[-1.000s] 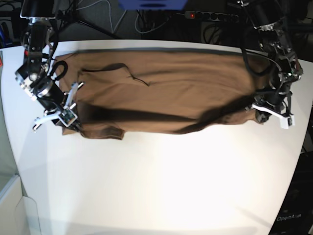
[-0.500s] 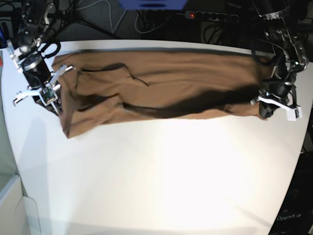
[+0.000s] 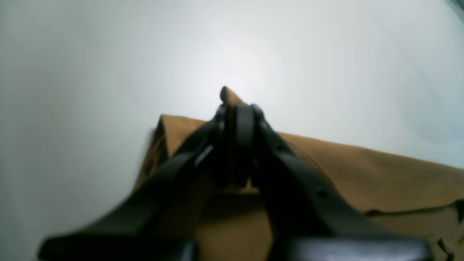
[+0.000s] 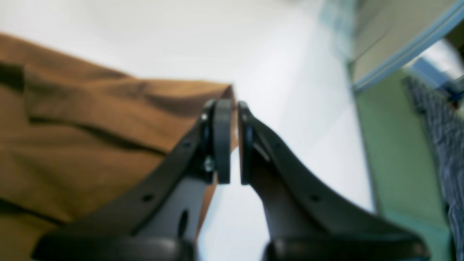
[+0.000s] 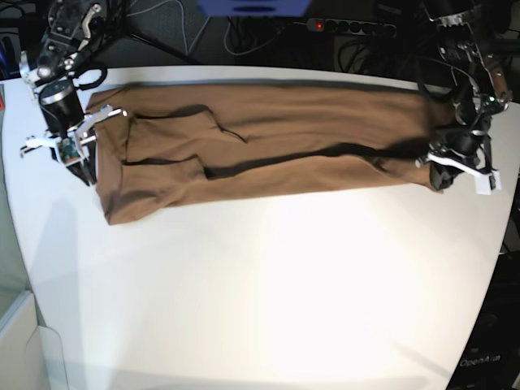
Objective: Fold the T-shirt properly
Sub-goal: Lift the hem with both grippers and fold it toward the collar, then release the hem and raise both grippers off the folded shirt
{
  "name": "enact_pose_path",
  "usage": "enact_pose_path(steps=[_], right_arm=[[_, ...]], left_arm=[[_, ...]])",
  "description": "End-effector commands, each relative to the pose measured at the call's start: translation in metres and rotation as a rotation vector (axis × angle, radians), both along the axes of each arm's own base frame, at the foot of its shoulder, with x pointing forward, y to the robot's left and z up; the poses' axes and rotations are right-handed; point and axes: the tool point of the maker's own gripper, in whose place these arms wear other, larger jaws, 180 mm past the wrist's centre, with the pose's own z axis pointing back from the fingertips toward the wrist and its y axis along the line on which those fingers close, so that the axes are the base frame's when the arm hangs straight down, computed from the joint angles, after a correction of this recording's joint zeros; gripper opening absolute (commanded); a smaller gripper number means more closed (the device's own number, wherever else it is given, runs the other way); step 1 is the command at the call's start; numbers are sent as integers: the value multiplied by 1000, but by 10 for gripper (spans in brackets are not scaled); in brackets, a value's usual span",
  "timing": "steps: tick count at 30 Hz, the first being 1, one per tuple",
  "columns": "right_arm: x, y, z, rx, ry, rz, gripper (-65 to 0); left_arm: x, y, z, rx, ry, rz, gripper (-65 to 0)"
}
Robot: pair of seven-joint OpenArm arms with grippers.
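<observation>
Only the left end effector is clamping an end of the T-shirt (image 5: 268, 146), which is lying lengthwise across the table (image 5: 268, 301), mid-fold; releasing and regrasping is likely coming next.

The T-shirt (image 5: 260, 146) lies lengthwise across the far half of the tabletop (image 5: 268, 301). My left tool (image 5: 443, 175) grips one end, my right tool (image 5: 81, 158) nothing.
</observation>
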Motion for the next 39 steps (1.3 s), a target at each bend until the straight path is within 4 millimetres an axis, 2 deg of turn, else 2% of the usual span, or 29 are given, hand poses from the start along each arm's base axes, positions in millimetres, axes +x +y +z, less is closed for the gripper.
enact_pose_path(steps=[1, 6, 11, 17, 31, 39], right_arm=[[8, -3, 9, 8, -49, -5, -618], [16, -5, -32, 61, 36, -28, -575], [21, -4, -54, 114, 77, -43, -521], [19, 8, -58, 150, 76, -45, -443], [16, 19, -62, 174, 84, -42, -437], [2, 20, -65, 184, 75, -30, -437]], left_arm=[[10, 4, 18, 18, -58, -6, -626], [11, 5, 16, 16, -55, -4, -626], [11, 5, 16, 20, -55, -4, -627], [11, 5, 16, 21, -55, -4, -627], [17, 5, 21, 22, -67, -6, -627], [17, 5, 21, 22, -69, -6, -627]])
